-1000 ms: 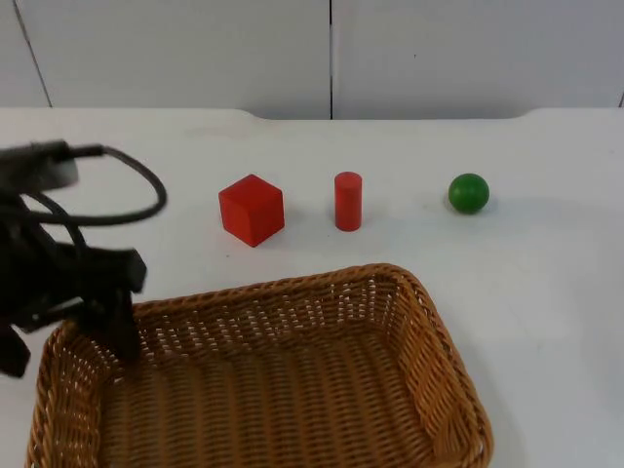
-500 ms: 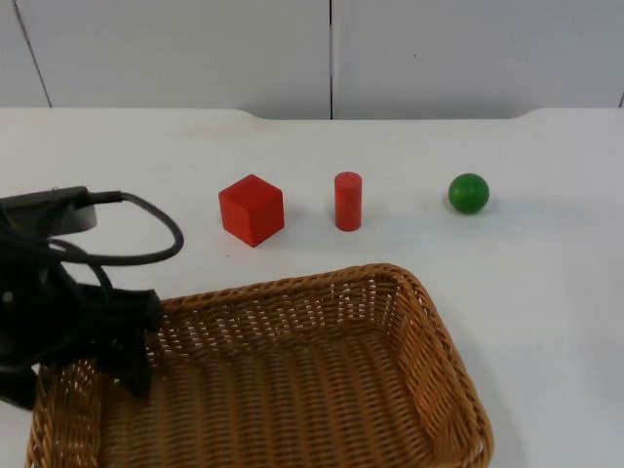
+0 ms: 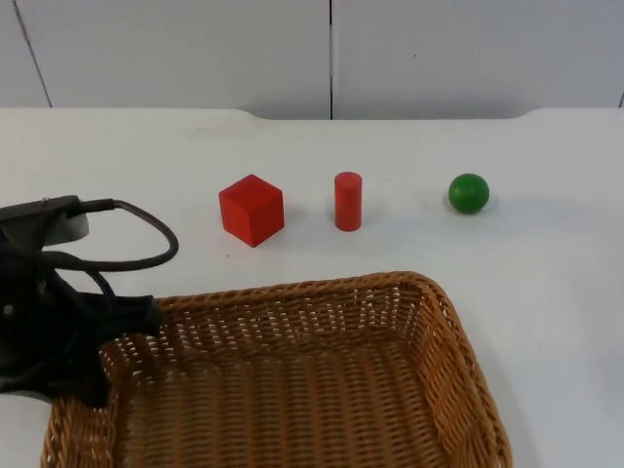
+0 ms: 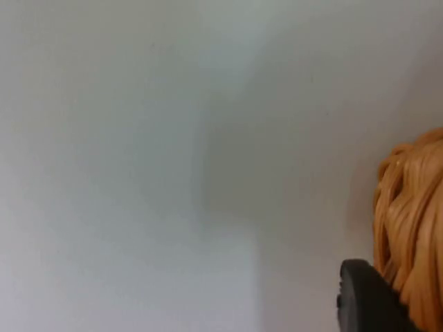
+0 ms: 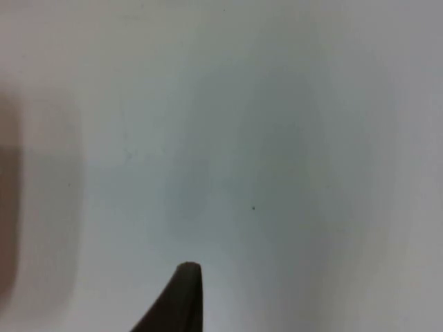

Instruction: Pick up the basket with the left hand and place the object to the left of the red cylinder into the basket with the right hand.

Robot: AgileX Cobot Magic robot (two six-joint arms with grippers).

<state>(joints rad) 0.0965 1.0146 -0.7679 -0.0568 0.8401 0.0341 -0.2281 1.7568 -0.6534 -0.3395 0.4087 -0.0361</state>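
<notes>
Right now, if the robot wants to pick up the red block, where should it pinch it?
Probably from straight above, with the fingers closing on two opposite flat sides of the red cube. It sits turned with a corner toward the basket, so the gripper would need turning to match. The red cylinder stands apart on one side, leaving room for the fingers.

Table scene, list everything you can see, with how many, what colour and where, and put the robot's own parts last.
basket: one, brown wicker, near edge of the table, at its left and centre
cube: one, red, left of the cylinder
cylinder: one, red, upright, mid-table
ball: one, green, right of the cylinder
table: one, white
partition wall: one, grey, behind the table
left gripper: one, black, at the basket's left rim
right gripper: one, black, over bare table
</notes>
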